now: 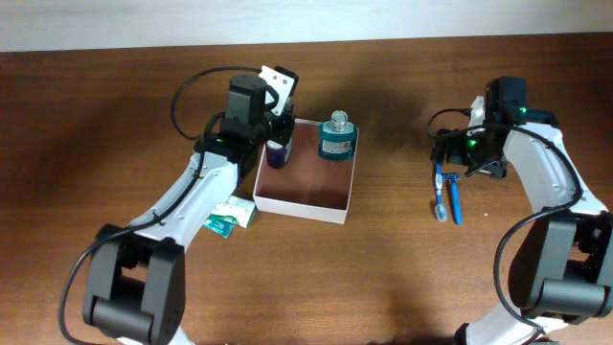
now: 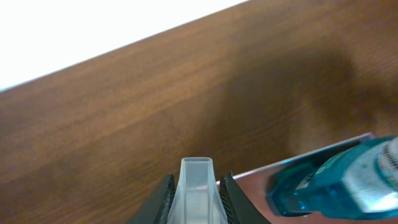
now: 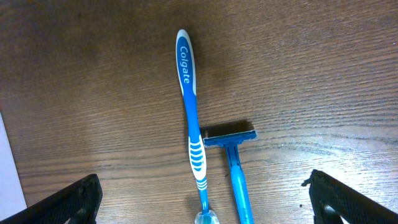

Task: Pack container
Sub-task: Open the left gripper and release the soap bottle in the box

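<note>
The container [image 1: 303, 203] is a square shallow box with white walls and a reddish-brown inside, at table centre. A teal mouthwash bottle [image 1: 336, 138] stands in its back right part and also shows in the left wrist view [image 2: 348, 182]. My left gripper [image 1: 279, 136] is over the container's back left corner, shut on a small dark blue bottle [image 1: 278, 154] with a translucent cap [image 2: 198, 190]. My right gripper [image 1: 467, 158] is open above a blue toothbrush [image 3: 191, 118] and a blue razor [image 3: 232, 152], which lie side by side on the table.
A green and white packet [image 1: 228, 218] lies on the table just left of the container's front corner. The toothbrush [image 1: 441, 194] and razor [image 1: 455, 201] lie well right of the container. The container's white wall shows at the right wrist view's left edge [image 3: 6, 165].
</note>
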### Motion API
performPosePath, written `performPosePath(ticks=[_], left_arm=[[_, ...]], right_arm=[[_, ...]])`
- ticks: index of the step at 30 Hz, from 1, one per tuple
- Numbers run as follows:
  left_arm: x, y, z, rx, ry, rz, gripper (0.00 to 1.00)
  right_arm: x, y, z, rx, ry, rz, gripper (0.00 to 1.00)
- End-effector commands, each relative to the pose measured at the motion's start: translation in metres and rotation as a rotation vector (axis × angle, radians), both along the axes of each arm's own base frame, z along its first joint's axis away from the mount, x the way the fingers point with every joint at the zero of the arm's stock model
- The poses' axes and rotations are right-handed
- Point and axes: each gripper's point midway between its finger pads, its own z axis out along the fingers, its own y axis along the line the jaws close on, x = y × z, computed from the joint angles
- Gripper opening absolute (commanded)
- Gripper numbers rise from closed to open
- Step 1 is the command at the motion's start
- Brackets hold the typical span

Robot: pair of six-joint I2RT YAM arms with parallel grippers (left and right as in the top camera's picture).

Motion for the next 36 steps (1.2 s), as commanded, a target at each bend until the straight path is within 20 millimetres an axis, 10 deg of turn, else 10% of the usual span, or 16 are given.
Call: performPosePath(ticks=[1,5,10,25,33,34,36], left_arm=[[0.008,0.000,0.005,-0.001,-0.023,0.017,0.01],[0.009,0.000,0.006,-0.003,-0.027,0.017,0.04],[0.009,0.000,0.006,-0.002,-0.026,0.017,0.61],[-0.035,0.010,0.057,-0.010,0.004,-0.008,0.64],[-0.066,0.021,0.033,0.046,0.163,-0.007,0.59],[-0.069,0.022,0.030,0.052,0.180,-0.007,0.51],[-0.078,0.020,0.023,0.062,0.220,-0.020,0.04]], right_arm=[[0.004,-0.002,0.011,-0.013,-0.033,0.006,0.99],[0.004,-0.002,0.011,-0.013,-0.033,0.006,0.98],[0.004,-0.002,0.011,-0.013,-0.033,0.006,0.99],[0.004,-0.002,0.011,-0.013,-0.033,0.006,0.99],[0.004,-0.002,0.011,-0.013,-0.033,0.006,0.99],[0.004,-0.002,0.011,-0.013,-0.033,0.006,0.99],[0.004,-0.002,0.011,-0.013,-0.033,0.006,0.99]])
